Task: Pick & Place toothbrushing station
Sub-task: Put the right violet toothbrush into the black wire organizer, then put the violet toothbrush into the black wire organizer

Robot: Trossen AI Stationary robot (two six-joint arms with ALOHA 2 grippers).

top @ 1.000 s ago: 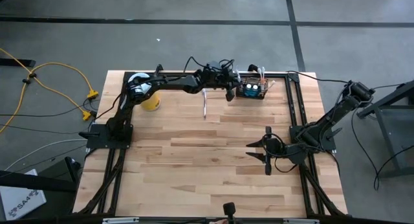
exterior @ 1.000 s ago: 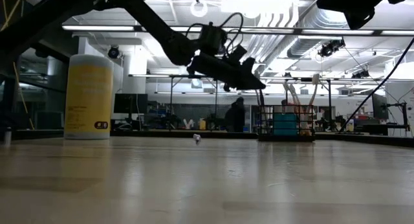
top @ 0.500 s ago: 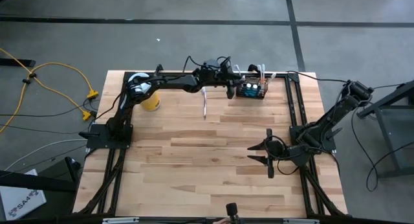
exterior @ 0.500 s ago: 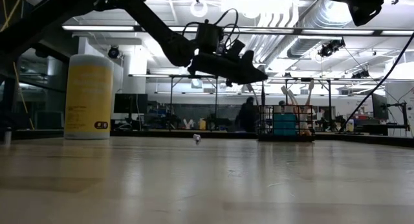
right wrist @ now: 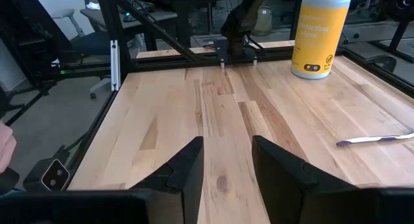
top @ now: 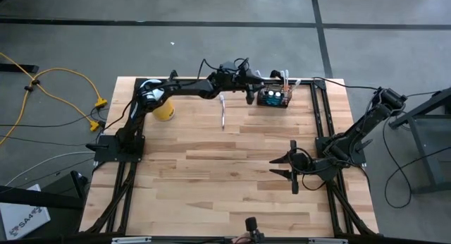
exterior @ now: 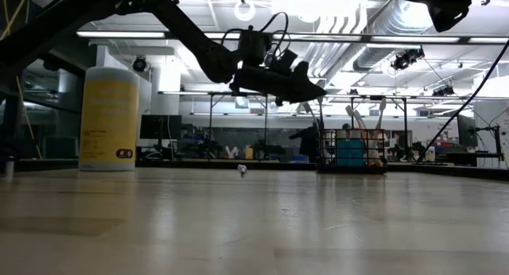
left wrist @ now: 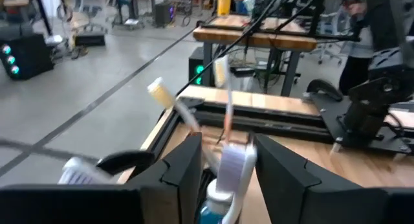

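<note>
Far edge of table, right of centre: toothbrushing station, brushes standing in it. My left gripper hangs just beside its left side, above the tabletop. One toothbrush lies flat on table, left of station, betw. it & canister. Canister stands upright at far-left, under my left arm. My right gripper sits near the table's right edge, well apart from station.

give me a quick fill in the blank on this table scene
1. The basket sits at the table's ____ edge.
2. The left pincer hovers beside the ____.
3. The canister is ____ with a white lid.
4. A toothbrush lies ____ on the table.

Missing: far; basket; yellow; flat
</note>
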